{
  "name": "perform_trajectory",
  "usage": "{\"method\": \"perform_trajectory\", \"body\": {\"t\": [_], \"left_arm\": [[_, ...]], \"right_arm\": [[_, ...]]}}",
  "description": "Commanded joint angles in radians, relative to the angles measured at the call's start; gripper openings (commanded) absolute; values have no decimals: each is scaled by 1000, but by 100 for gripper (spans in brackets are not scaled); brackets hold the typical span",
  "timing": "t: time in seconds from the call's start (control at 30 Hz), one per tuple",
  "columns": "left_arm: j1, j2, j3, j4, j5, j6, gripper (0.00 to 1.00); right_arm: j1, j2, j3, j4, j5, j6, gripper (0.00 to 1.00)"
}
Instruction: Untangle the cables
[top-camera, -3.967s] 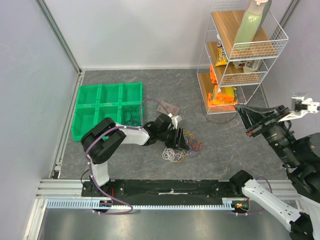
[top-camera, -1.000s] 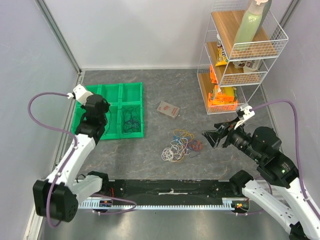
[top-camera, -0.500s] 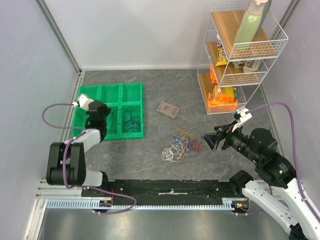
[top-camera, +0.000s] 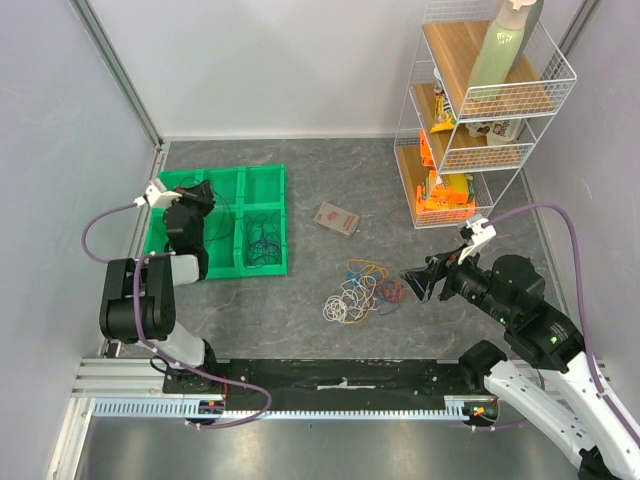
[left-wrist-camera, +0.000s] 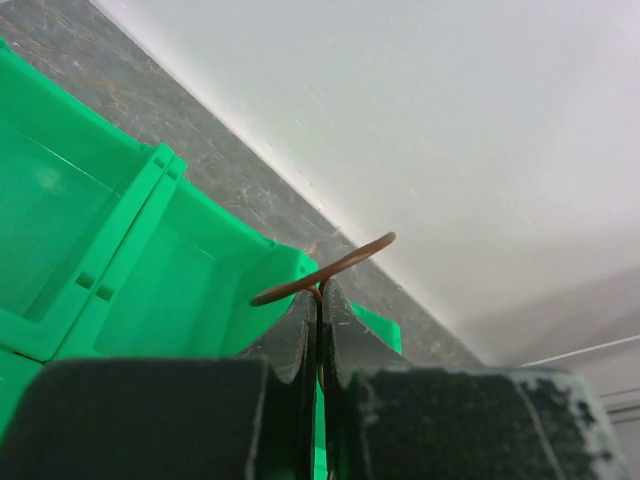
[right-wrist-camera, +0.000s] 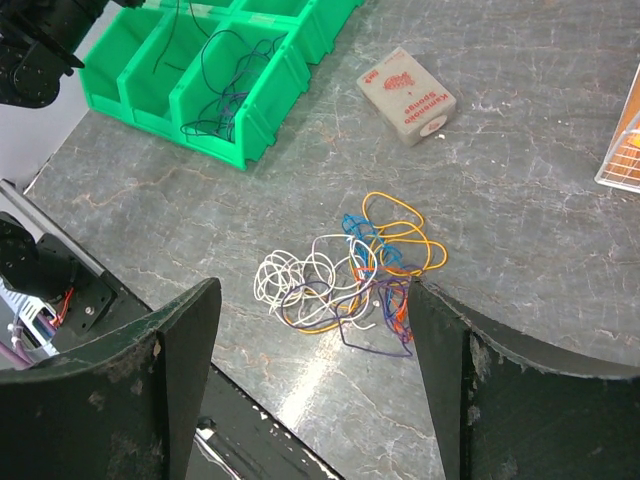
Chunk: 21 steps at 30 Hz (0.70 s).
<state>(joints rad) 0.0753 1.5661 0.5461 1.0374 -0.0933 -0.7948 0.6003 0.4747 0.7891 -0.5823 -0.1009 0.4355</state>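
One green tray (top-camera: 255, 170) of six compartments, one boxed sponge (top-camera: 336, 218) and one three-tier wire rack (top-camera: 452, 55) bearing one spray bottle (top-camera: 505, 45). Cables: one multicoloured tangle (top-camera: 360, 292) right of the tray, loops too interlaced to count, and one dark bunch (top-camera: 262, 240) inside the tray.

cables (top-camera: 358, 293) mid-table | tray (top-camera: 262, 188) left | rack (top-camera: 450, 50) right | box (top-camera: 337, 218) behind cables
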Motion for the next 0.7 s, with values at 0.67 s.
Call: {"method": "perform_trajectory", "body": {"t": [0.67], "left_arm": [[26,-120,113,-964,-13,-188,2]], "right_arm": [[3,8,-48,114,-71,60,82]]}}
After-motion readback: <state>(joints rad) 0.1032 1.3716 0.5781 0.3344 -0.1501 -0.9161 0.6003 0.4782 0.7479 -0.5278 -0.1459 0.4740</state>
